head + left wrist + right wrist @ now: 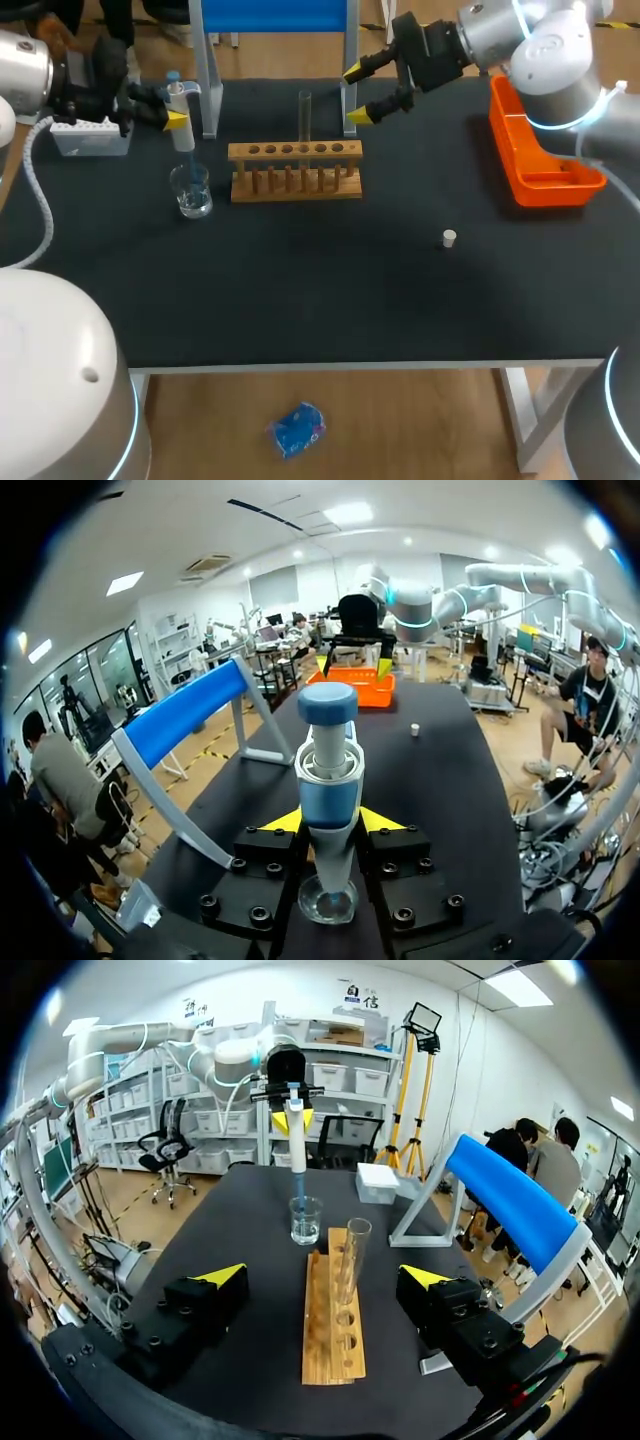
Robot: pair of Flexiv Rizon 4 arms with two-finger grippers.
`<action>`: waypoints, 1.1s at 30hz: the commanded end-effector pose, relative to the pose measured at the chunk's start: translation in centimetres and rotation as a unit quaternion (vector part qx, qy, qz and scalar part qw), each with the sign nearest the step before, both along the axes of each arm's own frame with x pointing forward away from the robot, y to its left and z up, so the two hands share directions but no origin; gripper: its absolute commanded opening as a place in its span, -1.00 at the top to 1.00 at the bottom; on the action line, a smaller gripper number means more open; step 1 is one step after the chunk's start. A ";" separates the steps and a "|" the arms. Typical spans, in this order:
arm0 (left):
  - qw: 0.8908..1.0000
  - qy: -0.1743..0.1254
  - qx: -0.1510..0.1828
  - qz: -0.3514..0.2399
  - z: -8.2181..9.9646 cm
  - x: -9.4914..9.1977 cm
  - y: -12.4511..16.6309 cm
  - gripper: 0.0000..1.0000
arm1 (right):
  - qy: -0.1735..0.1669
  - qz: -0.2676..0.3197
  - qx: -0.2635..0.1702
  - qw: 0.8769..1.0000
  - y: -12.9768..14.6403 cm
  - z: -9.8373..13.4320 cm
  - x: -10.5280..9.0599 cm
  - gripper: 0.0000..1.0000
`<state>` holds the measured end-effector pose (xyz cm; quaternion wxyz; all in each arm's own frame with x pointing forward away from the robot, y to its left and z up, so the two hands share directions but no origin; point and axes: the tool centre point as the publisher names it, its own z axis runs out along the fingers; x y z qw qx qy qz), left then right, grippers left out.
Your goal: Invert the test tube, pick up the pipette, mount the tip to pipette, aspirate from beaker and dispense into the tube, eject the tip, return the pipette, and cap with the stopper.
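Matte black table (300,290), clear cylindrical beaker (191,192)

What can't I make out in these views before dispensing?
- Head view: small clear glass beaker, too small to show liquid level.
- Left wrist view: blue-and-white pipette, in the left gripper, hides its own tip.
- Head view: white tip box, partly covered by the left arm.
- Head view: small white stopper, too small to tell its shape.

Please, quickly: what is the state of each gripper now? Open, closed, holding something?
Left gripper: closed on the pipette.
Right gripper: open, holding nothing.
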<state>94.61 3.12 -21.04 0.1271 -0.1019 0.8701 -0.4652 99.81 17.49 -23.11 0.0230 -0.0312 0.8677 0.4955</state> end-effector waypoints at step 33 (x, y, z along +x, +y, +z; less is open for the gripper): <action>0.999 -0.015 0.039 -0.007 4.9 0.0 -0.1 1.00 | 0.000 0.001 0.000 1.000 0.0 0.0 0.1 -1.00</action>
